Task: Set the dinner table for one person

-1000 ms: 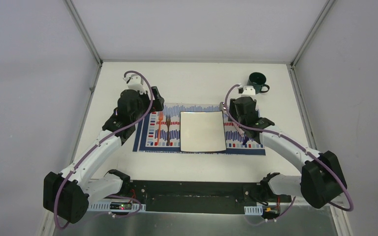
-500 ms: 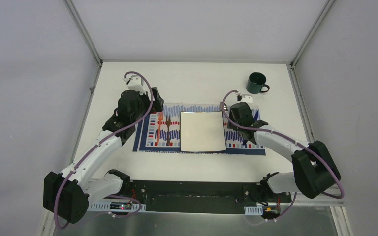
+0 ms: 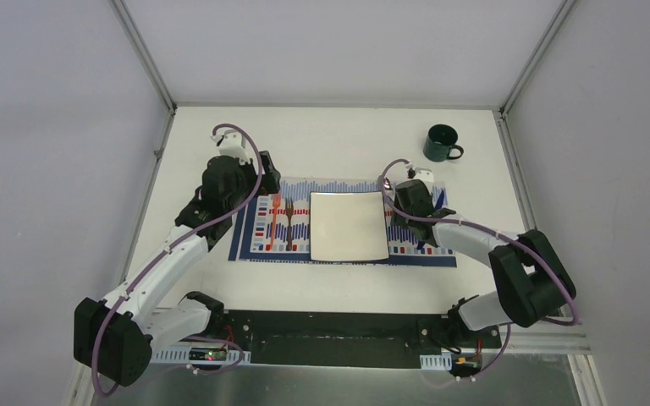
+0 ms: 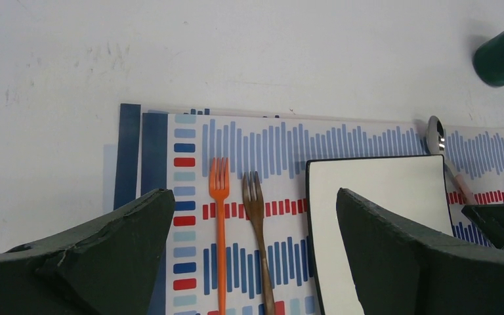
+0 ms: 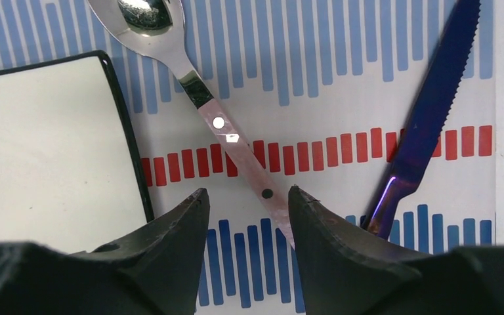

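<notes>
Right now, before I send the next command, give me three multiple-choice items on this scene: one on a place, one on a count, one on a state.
1. Where does the dark green mug stand?
A) on the blue-, red- and white-striped placemat
B) on the bare white tabletop, beyond the placemat's far right corner
C) in an end effector

2. How many forks lie left of the square white plate?
A) one
B) three
C) two

3. The left end effector is:
A) open, holding nothing
B) shut on a fork
C) shut on the plate

Key: B, the mug sits off the mat on bare table; C, an orange fork and a brown wooden fork lie side by side; A, its fingers stand wide apart over the mat.
</notes>
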Controlling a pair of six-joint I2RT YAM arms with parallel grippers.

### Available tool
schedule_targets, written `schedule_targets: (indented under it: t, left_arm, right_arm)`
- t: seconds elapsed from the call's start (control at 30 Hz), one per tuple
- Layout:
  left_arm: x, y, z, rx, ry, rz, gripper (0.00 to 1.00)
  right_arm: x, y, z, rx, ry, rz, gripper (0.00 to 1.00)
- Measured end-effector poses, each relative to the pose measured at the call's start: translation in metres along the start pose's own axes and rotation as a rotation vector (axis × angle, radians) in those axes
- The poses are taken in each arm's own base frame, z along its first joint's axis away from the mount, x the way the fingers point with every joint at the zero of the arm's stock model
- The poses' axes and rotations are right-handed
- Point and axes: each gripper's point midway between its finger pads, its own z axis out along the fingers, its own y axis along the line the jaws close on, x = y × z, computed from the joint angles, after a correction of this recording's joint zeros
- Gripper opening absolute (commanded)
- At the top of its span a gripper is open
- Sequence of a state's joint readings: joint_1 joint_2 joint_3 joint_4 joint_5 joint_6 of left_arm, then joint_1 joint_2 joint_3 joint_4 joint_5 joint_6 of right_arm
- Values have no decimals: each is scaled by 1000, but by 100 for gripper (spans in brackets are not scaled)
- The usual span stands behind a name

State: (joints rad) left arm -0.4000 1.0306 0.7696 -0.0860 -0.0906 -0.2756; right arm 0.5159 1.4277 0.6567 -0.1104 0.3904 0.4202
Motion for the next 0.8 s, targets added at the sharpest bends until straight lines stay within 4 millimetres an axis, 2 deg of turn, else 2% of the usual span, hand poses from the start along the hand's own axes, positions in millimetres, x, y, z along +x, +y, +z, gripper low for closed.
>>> schedule_targets:
  t: [0.27,0.33,0.47,0.8]
  left_arm:
    - [-6,1,-5,-7,-19,3,99]
    - [-6,1,-5,-7,-19,4,99]
    - [-4,2,-6,-10,-10,6,99]
    - [-2,3,-6,-12,-2,7,99]
  right_arm:
    - [5,0,13,3,20,11,49]
    - [3,2,14,-4,19,18,43]
    - [1,3,16,-14,20,29,23]
    - [2,8,13,-45,36,41,11]
